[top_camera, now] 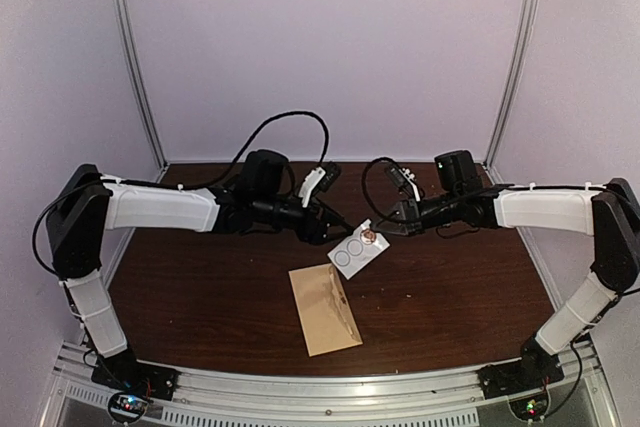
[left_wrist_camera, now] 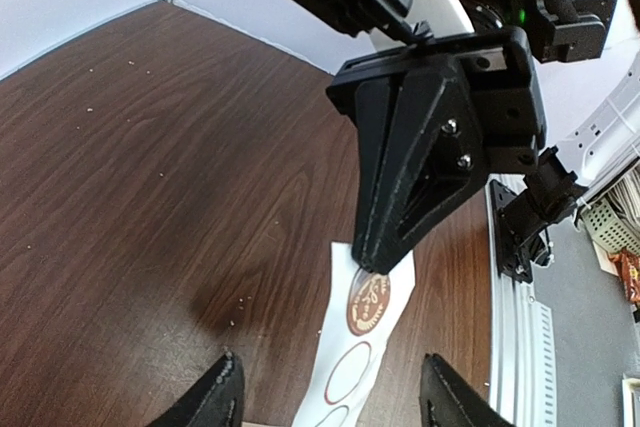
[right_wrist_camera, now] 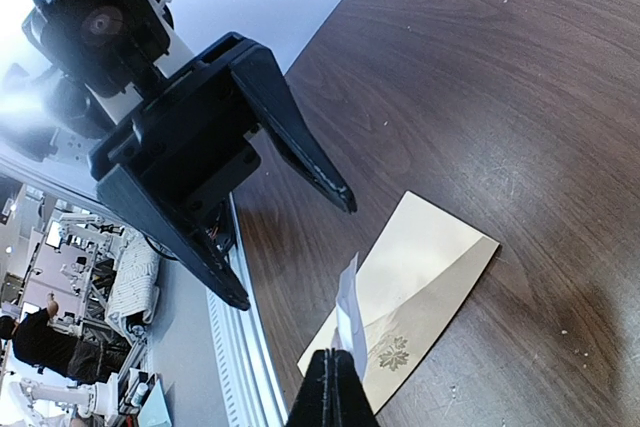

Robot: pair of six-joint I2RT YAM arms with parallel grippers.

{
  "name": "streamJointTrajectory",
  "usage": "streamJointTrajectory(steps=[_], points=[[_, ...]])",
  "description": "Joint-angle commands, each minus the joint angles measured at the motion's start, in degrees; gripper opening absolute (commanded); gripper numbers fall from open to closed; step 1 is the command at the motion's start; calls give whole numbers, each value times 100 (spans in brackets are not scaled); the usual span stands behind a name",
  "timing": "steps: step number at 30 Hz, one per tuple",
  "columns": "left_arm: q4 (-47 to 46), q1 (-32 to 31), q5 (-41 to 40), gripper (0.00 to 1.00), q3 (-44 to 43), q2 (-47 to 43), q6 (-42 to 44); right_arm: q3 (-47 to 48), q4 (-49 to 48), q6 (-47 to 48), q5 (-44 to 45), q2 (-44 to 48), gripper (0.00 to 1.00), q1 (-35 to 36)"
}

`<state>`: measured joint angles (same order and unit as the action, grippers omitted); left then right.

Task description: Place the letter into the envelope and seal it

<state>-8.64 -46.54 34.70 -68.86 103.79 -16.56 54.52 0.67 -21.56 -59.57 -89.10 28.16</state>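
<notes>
The tan envelope (top_camera: 325,308) lies flat on the dark wooden table, flap closed; in the right wrist view it (right_wrist_camera: 420,277) shows a leaf print. No separate letter shows. My right gripper (top_camera: 384,232) is shut on one end of a small white sticker card (top_camera: 356,250) and holds it above the table, behind the envelope. The card (left_wrist_camera: 352,362) carries one brown round sticker (left_wrist_camera: 368,303) and empty rings. My left gripper (top_camera: 336,231) is open, its jaws either side of the card's other end (left_wrist_camera: 331,359) without touching it. The right gripper also shows in the left wrist view (left_wrist_camera: 375,262).
The metal rail (top_camera: 330,392) runs along the table's near edge. Plain walls with aluminium posts (top_camera: 135,57) close in the back and sides. Cables (top_camera: 290,122) loop above both wrists.
</notes>
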Motion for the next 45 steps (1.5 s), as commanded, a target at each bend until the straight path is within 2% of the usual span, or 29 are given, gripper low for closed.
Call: streamJointTrajectory(steps=[1, 12, 23, 31, 45], points=[[-64, 34, 352, 54, -116, 188, 45, 187, 4, 124, -210, 174, 0, 65], [-232, 23, 704, 36, -40, 327, -92, 336, 25, 174, -287, 120, 0, 176], [-458, 26, 912, 0, 45, 379, -252, 427, 265, 398, -137, -17, 0, 190], [-518, 25, 937, 0, 39, 422, -532, 445, 461, 574, -83, -22, 0, 267], [-235, 39, 429, 0, -161, 583, -903, 428, 450, 559, -132, 63, 0, 365]])
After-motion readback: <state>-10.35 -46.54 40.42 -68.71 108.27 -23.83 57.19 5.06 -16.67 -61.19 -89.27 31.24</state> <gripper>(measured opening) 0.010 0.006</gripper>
